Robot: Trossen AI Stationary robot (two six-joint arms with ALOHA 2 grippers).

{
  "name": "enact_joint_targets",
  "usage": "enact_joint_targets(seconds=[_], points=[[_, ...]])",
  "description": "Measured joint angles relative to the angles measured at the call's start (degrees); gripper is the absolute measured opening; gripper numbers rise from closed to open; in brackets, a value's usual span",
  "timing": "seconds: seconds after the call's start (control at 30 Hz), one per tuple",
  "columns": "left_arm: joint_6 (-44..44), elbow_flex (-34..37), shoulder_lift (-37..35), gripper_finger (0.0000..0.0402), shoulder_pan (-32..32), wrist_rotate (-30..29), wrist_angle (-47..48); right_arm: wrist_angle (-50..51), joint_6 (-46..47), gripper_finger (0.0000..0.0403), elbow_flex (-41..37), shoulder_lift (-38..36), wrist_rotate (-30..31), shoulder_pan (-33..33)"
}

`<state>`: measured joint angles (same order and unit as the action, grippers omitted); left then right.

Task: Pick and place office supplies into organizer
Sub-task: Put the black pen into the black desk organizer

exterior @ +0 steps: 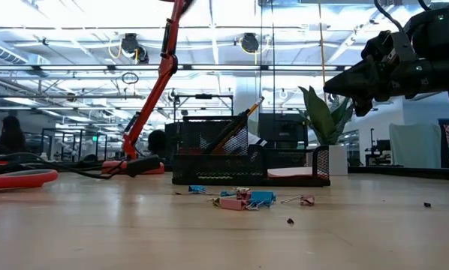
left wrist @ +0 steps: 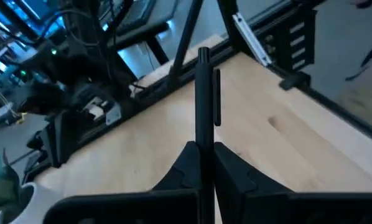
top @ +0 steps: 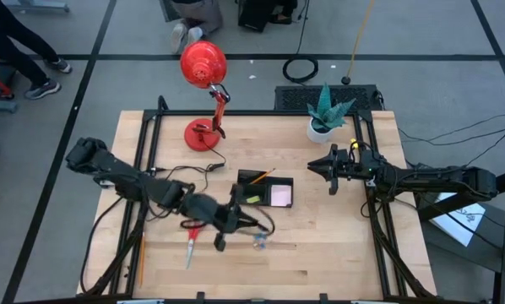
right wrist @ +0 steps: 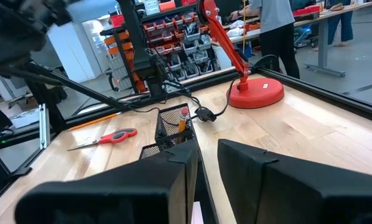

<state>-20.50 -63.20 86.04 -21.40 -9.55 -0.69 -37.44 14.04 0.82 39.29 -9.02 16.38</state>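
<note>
The left gripper [top: 221, 239], at seven o'clock from the low black mesh organizer tray [top: 265, 191], has its jaws clamped on a slim black pen [left wrist: 204, 99]. The red-handled scissors [top: 191, 245] lie at nine o'clock of it. The right gripper [top: 331, 169] hovers at three o'clock of the tray, jaws slightly apart, empty.

A low black mesh organizer [top: 265, 189] sits mid-worktop, holding an orange pencil [top: 257, 177] and pale sticky pad [top: 280, 196]. Red-handled scissors [top: 191, 246] and small clips [exterior: 243, 199] lie nearer the front edge. A black pen [left wrist: 204, 99] stands pinched upright.
</note>
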Motion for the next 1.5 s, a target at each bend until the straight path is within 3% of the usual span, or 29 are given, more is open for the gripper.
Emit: enact_joint_targets(seconds=[0.3, 0.7, 0.97, 1.5], points=[[-1.96, 11.49, 0.11, 0.0009, 10.38, 9.9, -21.17, 0.01, -0.13, 0.0059, 0.0, 0.0, 0.0, 0.0], [1.69, 18.96, -0.13, 0.001, 21.69, 10.15, -33.66, -0.1, -0.15, 0.0059, 0.0, 0.01, 0.0, 0.02], [7.91, 27.25, 6.19, 0.0008, 24.93, 10.77, -49.38, -0.65, -0.35, 0.0059, 0.0, 0.02, 0.02, 0.02], [11.57, 28.0, 13.12, 0.0008, 23.9, 6.95, -50.17, -1.37, -0.17, 0.0059, 0.0, 0.15, 0.15, 0.02]])
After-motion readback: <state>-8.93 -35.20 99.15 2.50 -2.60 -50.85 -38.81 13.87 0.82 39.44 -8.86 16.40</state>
